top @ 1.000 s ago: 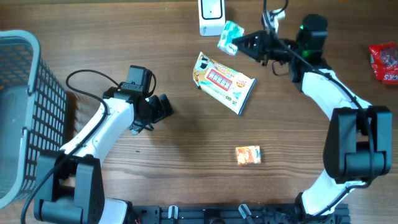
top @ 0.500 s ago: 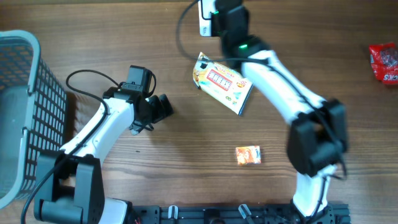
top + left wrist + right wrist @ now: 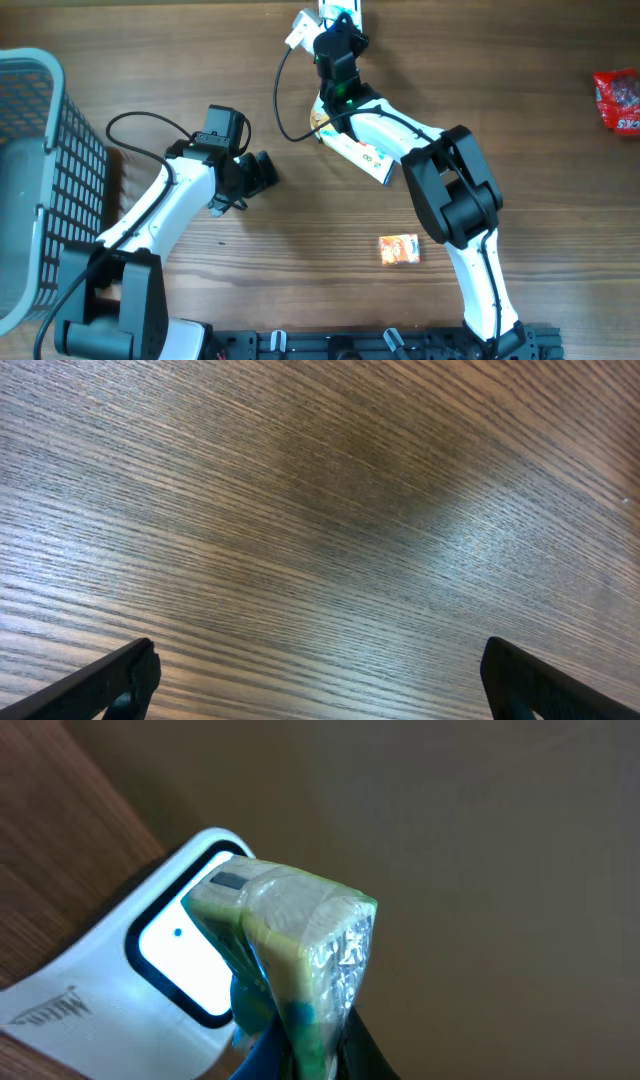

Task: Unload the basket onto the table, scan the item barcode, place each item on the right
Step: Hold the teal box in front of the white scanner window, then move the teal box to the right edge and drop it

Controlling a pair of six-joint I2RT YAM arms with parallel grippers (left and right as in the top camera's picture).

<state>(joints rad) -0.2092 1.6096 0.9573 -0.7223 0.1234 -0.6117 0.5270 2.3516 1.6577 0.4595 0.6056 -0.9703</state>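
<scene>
Right fingers (image 3: 338,32), pinching a green packet (image 3: 300,935), have swung it before the white scanner (image 3: 165,960), likely ready to scan; left fingers (image 3: 120,680) spread.

Right hand (image 3: 303,1052) swung the packet (image 3: 290,935) to scanner (image 3: 165,955).

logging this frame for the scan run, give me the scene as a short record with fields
right gripper: shut on green wrapped item
item position: held up in front of the white scanner
left gripper: open, holding nothing, over bare table
lying on table: snack packet, orange packet, red packet
basket: at the table's left edge
</scene>
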